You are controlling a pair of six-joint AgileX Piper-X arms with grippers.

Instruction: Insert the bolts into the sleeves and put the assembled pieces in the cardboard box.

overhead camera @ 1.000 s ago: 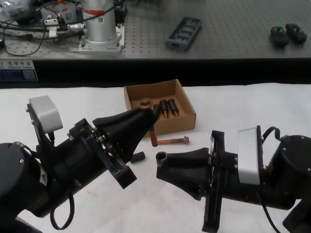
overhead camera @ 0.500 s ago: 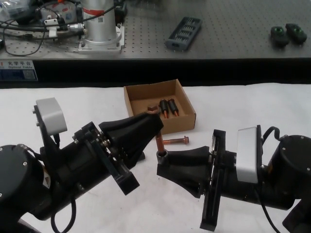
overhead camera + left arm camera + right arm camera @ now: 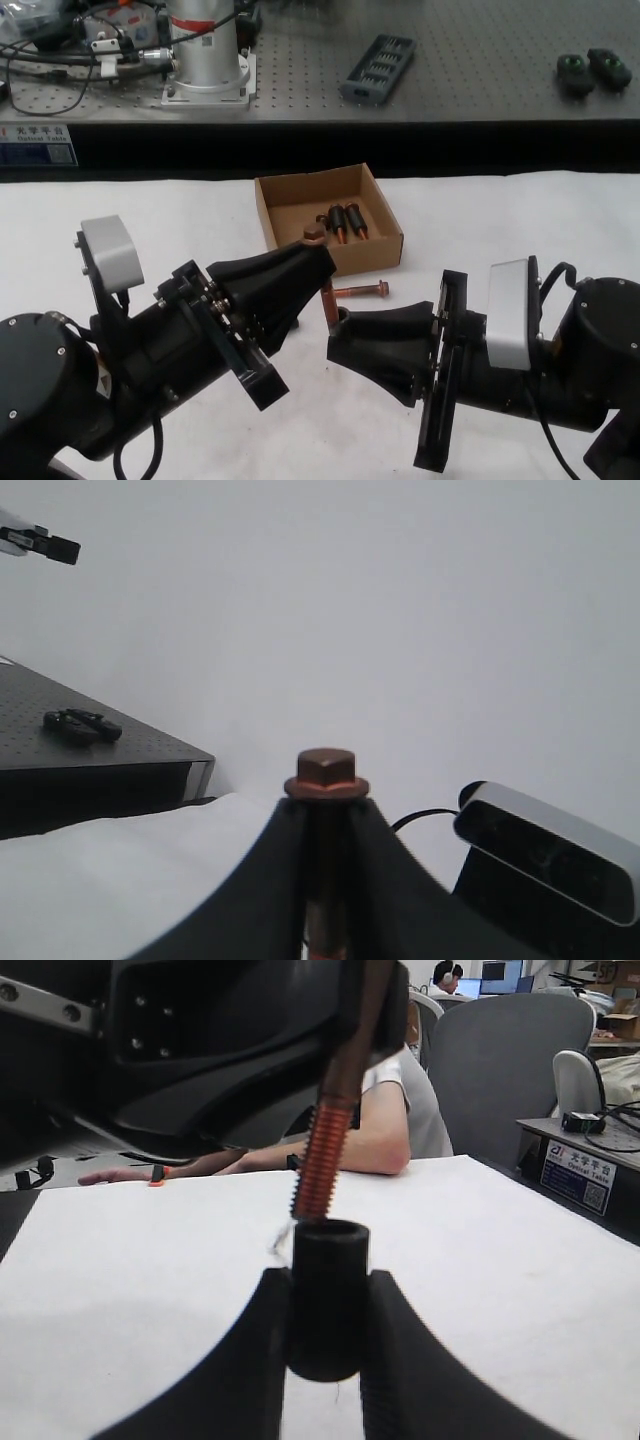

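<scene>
Left tool (image 3: pixel 325 808) is clamped on the bolt (image 3: pixel 318 1170), right tool (image 3: pixel 327 1282) on the sleeve (image 3: pixel 326 1310), tip right at the sleeve's mouth above the surface (image 3: pixel 150 1260). Bolt looks tilted, so I reckon the threads could snag the rim and twist a piece loose.

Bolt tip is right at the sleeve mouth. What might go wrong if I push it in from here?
1. In the right wrist view the bolt leans while the sleeve stands upright, tip toward one side of the mouth: it may catch the rim and jam.
2. A hard push could slide the sleeve down in the right tool.
</scene>
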